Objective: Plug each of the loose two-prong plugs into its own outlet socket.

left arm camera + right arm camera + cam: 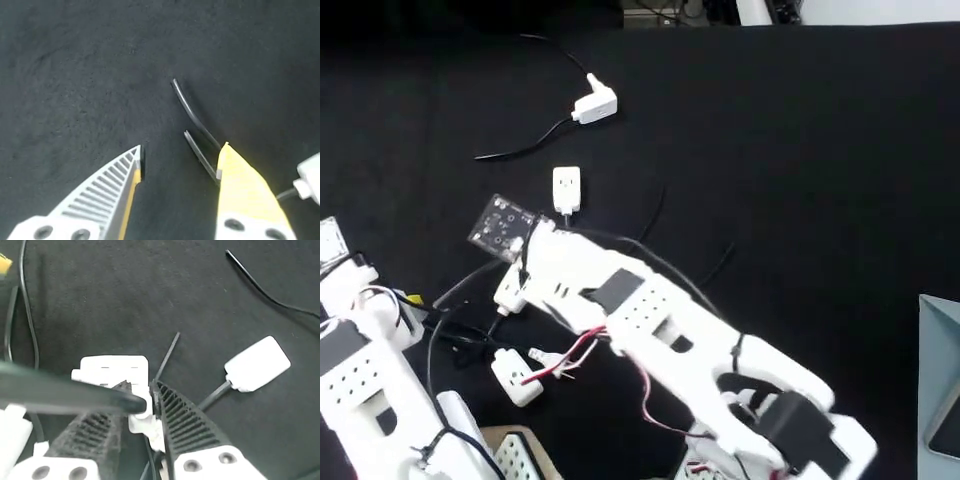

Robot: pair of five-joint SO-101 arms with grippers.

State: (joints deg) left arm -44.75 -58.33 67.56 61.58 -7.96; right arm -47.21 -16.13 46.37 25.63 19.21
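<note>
My right gripper [140, 390] is shut on a white plug [141, 416], held against a white outlet block [114, 371]. From above, this gripper [515, 285] sits left of centre on the black cloth. A second white outlet [566, 190] [257, 362] lies just beyond it, with its cable running under the arm. A white outlet with a plug [595, 105] in it lies farther back. Another white connector [515, 378] rests near the front. My left gripper [182, 147] is open over bare cloth and two black cable ends [192, 117], with its yellow fingertip [415, 298] at the far left.
A clear dotted plate [503, 225] is mounted on the right gripper. Black cables [460, 335] loop between the two arms. A grey tray edge [940, 370] stands at the right border. The right half of the cloth [800, 150] is bare.
</note>
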